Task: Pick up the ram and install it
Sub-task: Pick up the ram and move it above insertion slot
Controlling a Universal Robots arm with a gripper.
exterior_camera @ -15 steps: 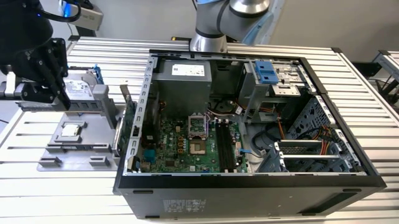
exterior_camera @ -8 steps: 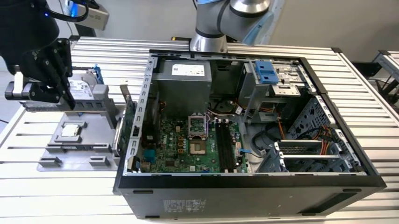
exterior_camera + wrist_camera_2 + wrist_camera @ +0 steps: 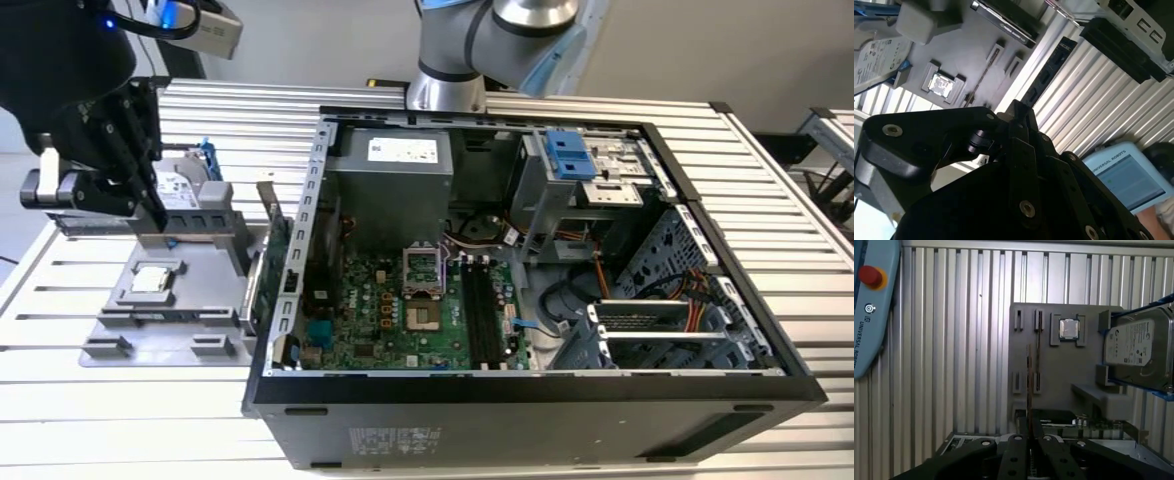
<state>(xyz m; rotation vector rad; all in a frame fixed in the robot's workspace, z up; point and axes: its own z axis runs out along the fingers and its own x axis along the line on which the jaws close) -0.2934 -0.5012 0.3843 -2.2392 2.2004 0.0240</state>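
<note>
The jaws of the gripper (image 3: 1030,439) are closed on the middle of the ram (image 3: 1029,385), held edge-on above the slatted table (image 3: 954,340), beside the open computer case (image 3: 561,400) and over the gray tray (image 3: 1054,375) carrying a hard drive (image 3: 1136,347) and a processor chip (image 3: 1069,329).
</note>
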